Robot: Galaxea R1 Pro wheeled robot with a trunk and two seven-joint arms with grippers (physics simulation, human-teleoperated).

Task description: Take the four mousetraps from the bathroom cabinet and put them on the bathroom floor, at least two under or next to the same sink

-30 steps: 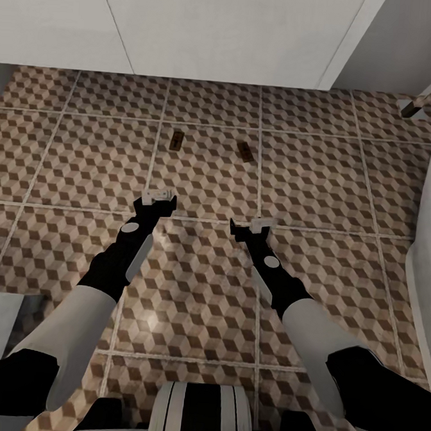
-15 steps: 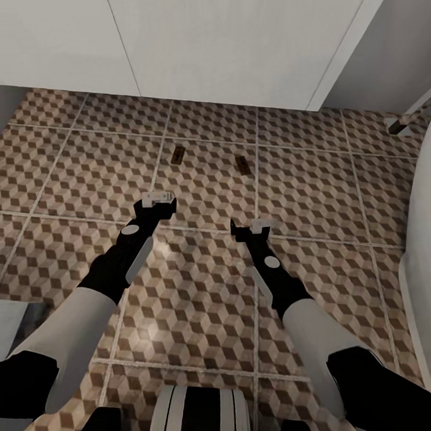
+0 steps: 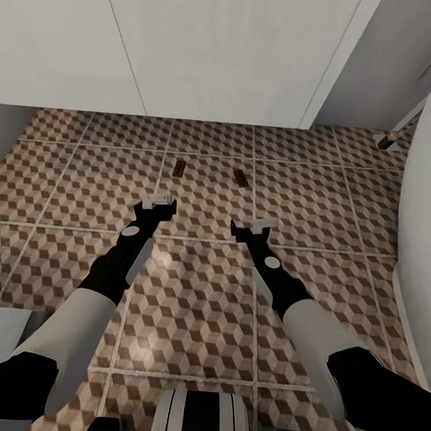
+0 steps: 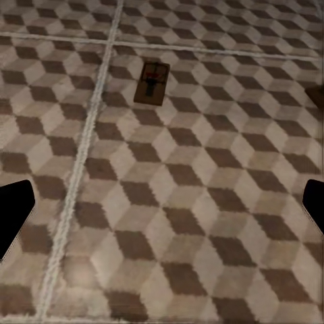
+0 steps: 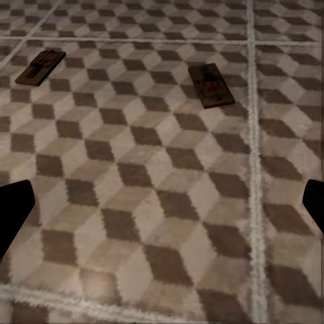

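Head view: both arms reach forward and down over the bathroom floor [image 3: 196,304], its cube-patterned tiles split by pale grout lines. The left gripper [image 3: 159,202] and the right gripper [image 3: 256,226] hang above the tiles, each with its fingers spread and nothing between them. Two mousetraps lie flat on one tile ahead of the fingertips: the left mousetrap [image 3: 178,168] just beyond the left gripper, the right mousetrap [image 3: 241,177] just beyond the right gripper, the two well apart from each other. Past them rises a white panelled front [image 3: 221,49]. A white rounded body [image 3: 429,192] stands outside the right arm.

Left wrist view: the dark fingertips [image 4: 13,212] sit wide apart at the frame's edges. The left mousetrap [image 4: 152,82] lies ahead of them, near a grout line.

Right wrist view: the fingertips [image 5: 12,209] are likewise spread. The right mousetrap [image 5: 211,85] lies ahead between them; the left mousetrap [image 5: 40,67] lies ahead beyond one finger.
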